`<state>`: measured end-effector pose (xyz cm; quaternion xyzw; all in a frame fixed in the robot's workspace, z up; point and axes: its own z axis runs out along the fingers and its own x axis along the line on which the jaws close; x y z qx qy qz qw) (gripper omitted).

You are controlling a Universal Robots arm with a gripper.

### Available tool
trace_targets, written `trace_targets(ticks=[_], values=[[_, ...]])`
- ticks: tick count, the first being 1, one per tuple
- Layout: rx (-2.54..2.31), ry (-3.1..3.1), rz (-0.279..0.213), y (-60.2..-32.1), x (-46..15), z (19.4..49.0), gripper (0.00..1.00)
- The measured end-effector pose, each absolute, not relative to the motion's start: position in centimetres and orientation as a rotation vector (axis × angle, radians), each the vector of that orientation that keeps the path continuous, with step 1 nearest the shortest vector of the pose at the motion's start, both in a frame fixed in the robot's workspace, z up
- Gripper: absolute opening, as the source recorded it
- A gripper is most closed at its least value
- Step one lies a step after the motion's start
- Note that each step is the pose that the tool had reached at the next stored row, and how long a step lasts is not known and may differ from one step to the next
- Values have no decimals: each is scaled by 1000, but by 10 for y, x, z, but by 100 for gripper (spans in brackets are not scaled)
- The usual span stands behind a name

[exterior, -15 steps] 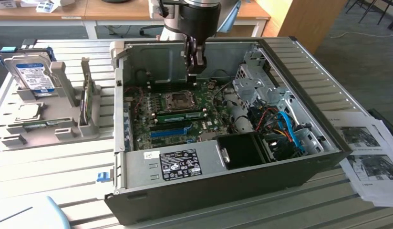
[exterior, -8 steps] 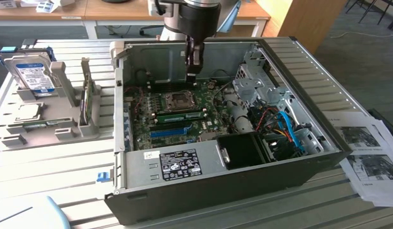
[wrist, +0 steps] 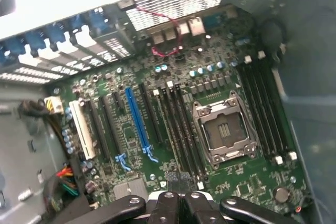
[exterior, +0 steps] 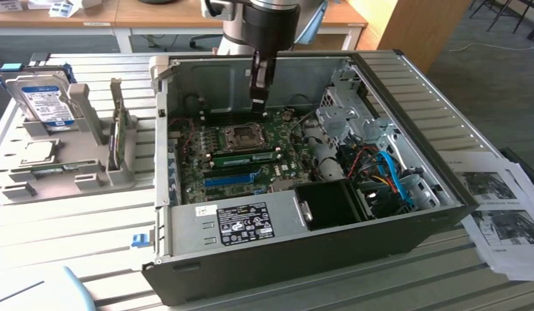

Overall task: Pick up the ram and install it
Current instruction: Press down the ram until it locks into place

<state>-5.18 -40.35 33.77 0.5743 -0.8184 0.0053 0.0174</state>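
My gripper (exterior: 259,100) hangs inside the open computer case, above the motherboard (exterior: 197,146) near the CPU socket (exterior: 245,135). Its fingers (wrist: 169,199) are pressed together, and nothing shows sticking out from between them. A long green stick that looks like the ram (exterior: 247,157) sits in a memory slot just beside the socket, below the gripper. The bright blue slot (exterior: 230,179) lies further toward the case front. In the wrist view the blue slot (wrist: 137,119), the black memory slots (wrist: 178,129) and the socket (wrist: 223,129) lie beneath the gripper (wrist: 178,190).
A grey tray (exterior: 8,188) on the exterior view's left holds a hard drive (exterior: 41,98), a CPU chip (exterior: 38,152), another short green board (exterior: 44,170) and an upright card (exterior: 120,139). The case walls (exterior: 422,116), drive cage (exterior: 345,110) and cables (exterior: 383,172) hem in the board. Papers (exterior: 500,207) lie on the exterior view's right.
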Motion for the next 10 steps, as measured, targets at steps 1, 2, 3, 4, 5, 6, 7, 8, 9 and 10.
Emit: trace_targets(ticks=[1, 2, 3, 4, 5, 6, 7, 8, 9, 10], values=[[1762, -2558, 16, -403, -52, 338, 9], [1740, -2574, 15, -403, -52, 338, 9], [1717, -2589, 15, -403, -52, 338, 9], [1693, -2605, 14, -403, -52, 338, 9], [1669, -2620, 14, -403, -52, 338, 9], [1645, -2635, 13, -403, -52, 338, 9], [1622, -2649, 13, -403, -52, 338, 9], [1598, -2664, 12, -403, -52, 338, 9], [1574, -2678, 12, -403, -52, 338, 9], [1548, -2693, 11, -403, -52, 338, 9]])
